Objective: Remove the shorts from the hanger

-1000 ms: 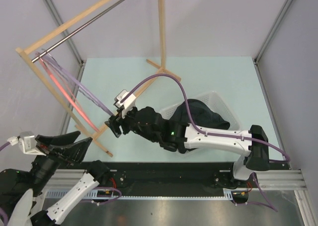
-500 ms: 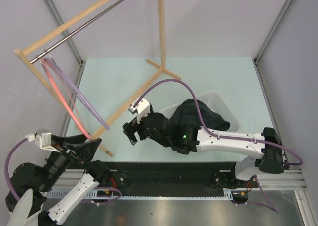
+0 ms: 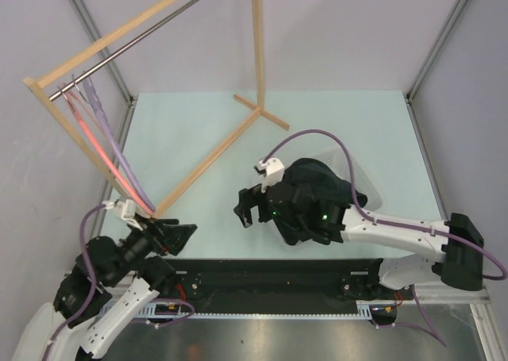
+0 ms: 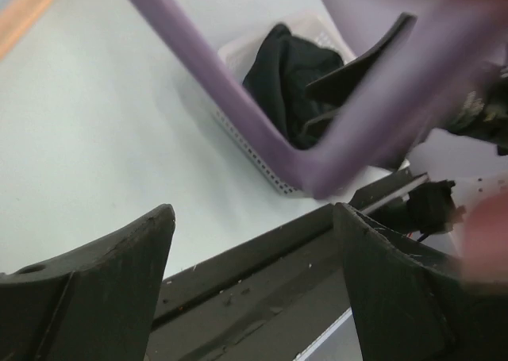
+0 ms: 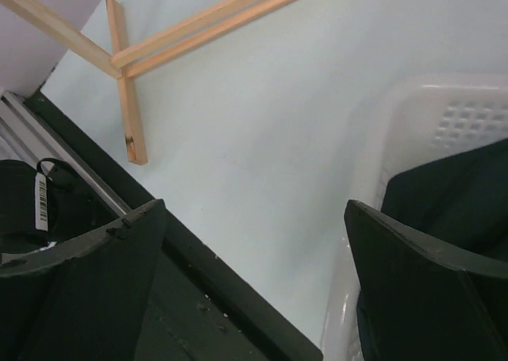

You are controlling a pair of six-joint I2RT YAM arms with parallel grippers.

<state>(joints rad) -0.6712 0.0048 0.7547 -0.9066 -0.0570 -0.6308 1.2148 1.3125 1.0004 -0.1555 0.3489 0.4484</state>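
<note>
— Drawn back toward 3 o'clock since a second ago, the right gripper [image 3: 246, 213] is now found beside the basket [image 5: 373, 139], its jaws spread wide and nothing held. Meanwhile the left gripper [image 3: 178, 236] has been swung in under the hangers. Where are the shorts to be found?
— Only the dark shorts [image 3: 324, 182] can be made out, heaped in the basket at 3 o'clock of the right jaws, just beside them. They lie well apart from the left jaws, at about 2 o'clock. No sky-blue pair is seen.
— And the left jaws?
— Held wide as well, and empty. The lower corner of the purple hanger [image 4: 238, 115] hangs just beyond them at 11 o'clock, not gripped. Both it and the red hanger [image 3: 99, 143] look bare.
— How should the step be handled, then?
— Removal is judged nearly finished. Both arms would best be eased away low over the surface [image 3: 333, 115], so that neither the hanger corner nor the basket rim is snagged.
</note>
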